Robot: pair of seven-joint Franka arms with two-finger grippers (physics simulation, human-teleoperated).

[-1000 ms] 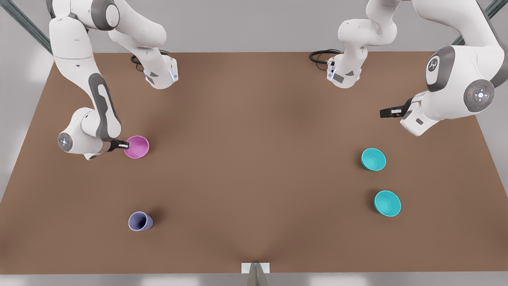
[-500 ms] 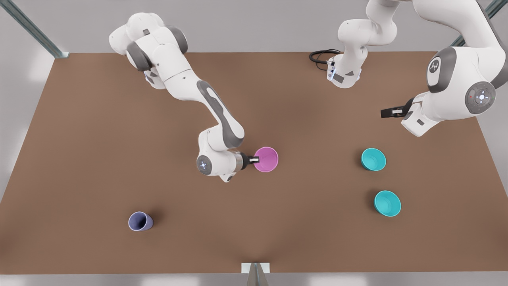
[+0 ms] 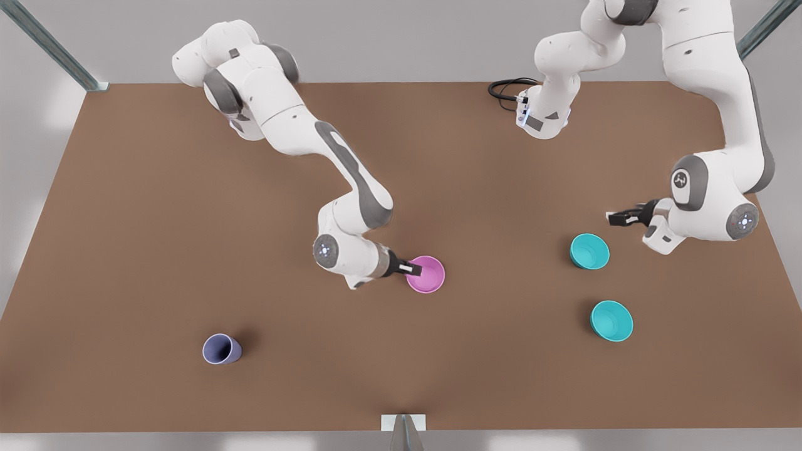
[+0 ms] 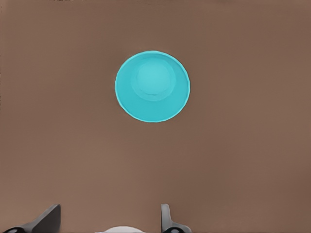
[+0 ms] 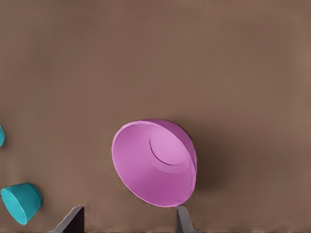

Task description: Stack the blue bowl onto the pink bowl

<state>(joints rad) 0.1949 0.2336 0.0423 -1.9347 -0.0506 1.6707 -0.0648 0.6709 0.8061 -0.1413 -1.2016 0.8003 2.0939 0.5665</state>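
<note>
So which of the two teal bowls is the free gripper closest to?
The blue bowl farther from the camera; the left gripper hovers just beyond it. The other teal bowl sits nearer the table's front edge.

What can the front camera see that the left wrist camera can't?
Front view, not left wrist view: the pink bowl at the right gripper, a lavender cup, a second teal bowl, and both arms. Left wrist view, not front view: the gap between the left gripper's fingers. Both: the brown table and a teal bowl, probably the one nearest the left gripper.
</note>
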